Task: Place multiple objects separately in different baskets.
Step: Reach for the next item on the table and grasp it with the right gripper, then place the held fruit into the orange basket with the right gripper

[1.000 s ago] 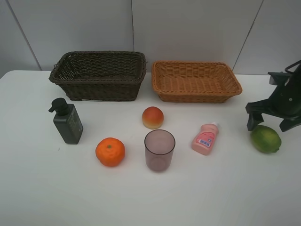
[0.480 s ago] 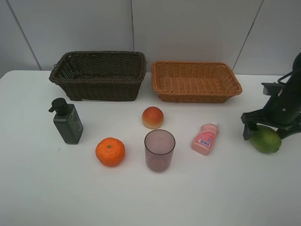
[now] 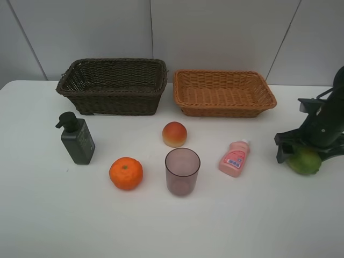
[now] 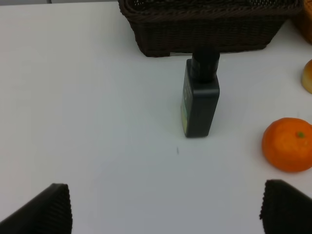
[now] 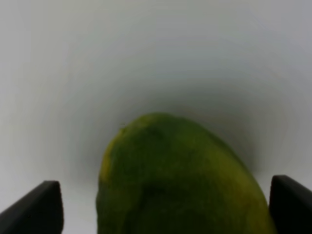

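Observation:
My right gripper (image 3: pixel 305 155) has come down over the green oval fruit (image 3: pixel 305 161) at the table's right edge. Its jaws stand open on either side of the fruit (image 5: pixel 180 180), with small gaps showing. The left gripper (image 4: pixel 165 209) is open over bare table, short of the dark green pump bottle (image 4: pixel 200 105). On the table also lie the mandarin (image 3: pixel 126 173), peach (image 3: pixel 174 134), purplish cup (image 3: pixel 182 172) and pink bottle (image 3: pixel 234 159). The dark brown basket (image 3: pixel 113 99) and the light tan basket (image 3: pixel 226 110) stand empty at the back.
The pump bottle (image 3: pixel 78 141) stands upright in front of the dark basket's left end. A grey panelled wall rises behind both baskets. The left arm does not show in the high view.
My right gripper has dropped lower and shifted slightly left onto the green fruit, now covering its top. Everything else stays put.

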